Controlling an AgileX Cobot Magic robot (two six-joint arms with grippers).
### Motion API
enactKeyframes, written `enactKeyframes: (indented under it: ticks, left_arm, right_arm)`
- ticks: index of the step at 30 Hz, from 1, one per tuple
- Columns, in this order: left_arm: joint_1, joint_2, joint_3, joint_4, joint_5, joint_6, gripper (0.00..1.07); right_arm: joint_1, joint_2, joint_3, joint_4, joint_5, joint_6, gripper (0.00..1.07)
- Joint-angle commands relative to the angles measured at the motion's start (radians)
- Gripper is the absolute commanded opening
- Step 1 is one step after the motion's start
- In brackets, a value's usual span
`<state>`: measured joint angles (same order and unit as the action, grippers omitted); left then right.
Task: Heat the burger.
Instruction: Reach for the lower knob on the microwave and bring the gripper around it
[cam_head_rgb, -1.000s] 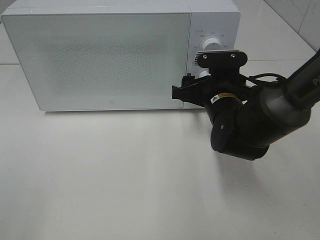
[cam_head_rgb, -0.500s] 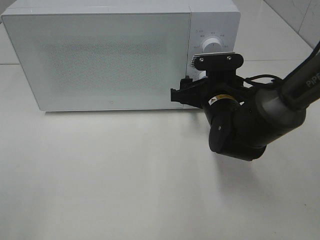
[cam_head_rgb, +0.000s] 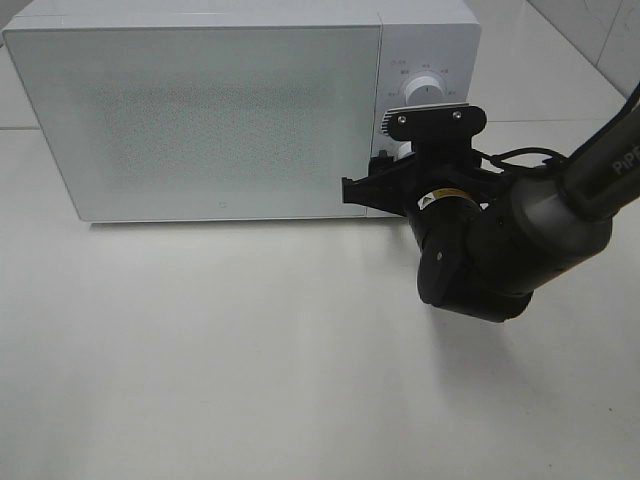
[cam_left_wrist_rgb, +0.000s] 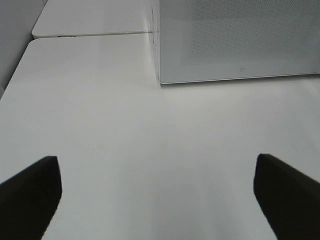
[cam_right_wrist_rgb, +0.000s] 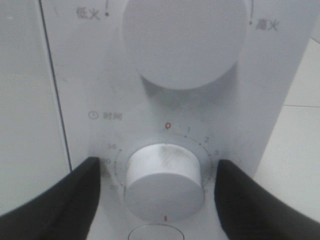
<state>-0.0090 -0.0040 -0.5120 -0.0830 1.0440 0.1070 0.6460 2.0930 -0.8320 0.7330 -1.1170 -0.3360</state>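
The burger is hidden; the white microwave (cam_head_rgb: 200, 120) has its door shut. My right gripper (cam_head_rgb: 398, 165) is at the control panel, and in the right wrist view its two black fingers (cam_right_wrist_rgb: 75, 200) straddle the lower timer knob (cam_right_wrist_rgb: 165, 180) with small gaps on both sides, so it is open around the knob. The upper power knob (cam_right_wrist_rgb: 187, 40) is above it. My left gripper (cam_left_wrist_rgb: 157, 200) is open and empty over the bare table, out of the exterior high view.
The microwave's front corner (cam_left_wrist_rgb: 160, 80) shows in the left wrist view, far from the left fingers. The white table (cam_head_rgb: 250, 350) spreads in front of the microwave. A cable (cam_head_rgb: 520, 158) loops behind the right wrist.
My right gripper has shifted slightly left and closer to the control panel, staying at the lower knob. The microwave door has stayed shut.
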Motion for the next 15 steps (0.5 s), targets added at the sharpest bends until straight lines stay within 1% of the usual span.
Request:
enactKeyframes:
  ticks: [1, 2, 3, 4, 5, 6, 7, 8, 9, 15]
  left_arm:
    - [0.005, -0.018, 0.005, -0.006, -0.004, -0.003, 1.0]
    - [0.005, -0.018, 0.005, -0.006, -0.004, -0.003, 1.0]
    - [0.005, -0.018, 0.005, -0.006, -0.004, -0.003, 1.0]
    - [0.005, -0.018, 0.005, -0.006, -0.004, -0.003, 1.0]
    - [0.005, -0.018, 0.005, -0.006, -0.004, -0.003, 1.0]
    - [0.005, -0.018, 0.005, -0.006, -0.004, -0.003, 1.0]
    - [0.005, -0.018, 0.005, -0.006, -0.004, -0.003, 1.0]
    - [0.005, -0.018, 0.005, -0.006, -0.004, -0.003, 1.0]
    - [0.005, -0.018, 0.005, -0.006, -0.004, -0.003, 1.0]
    - [0.005, -0.018, 0.005, -0.006, -0.004, -0.003, 1.0]
  right_arm:
    - [-0.005, -0.018, -0.007, -0.014, -0.039, -0.003, 0.5]
    - [-0.005, -0.018, -0.007, -0.014, -0.059, -0.003, 0.39]
    - [-0.005, -0.018, -0.007, -0.014, -0.073, -0.003, 0.32]
    - [-0.005, -0.018, -0.007, -0.014, -0.073, -0.003, 0.32]
    - [-0.005, -0.018, -0.007, -0.015, -0.107, -0.003, 0.2]
    - [-0.005, -0.018, -0.007, -0.015, -0.119, -0.003, 0.15]
    - [-0.005, -0.018, -0.007, -0.015, -0.119, -0.003, 0.15]
    - [-0.005, -0.018, -0.007, -0.015, -0.133, -0.003, 0.05]
    - [-0.005, -0.018, -0.007, -0.015, -0.134, -0.003, 0.01]
    - [-0.005, -0.018, -0.007, -0.017, -0.134, -0.004, 0.0]
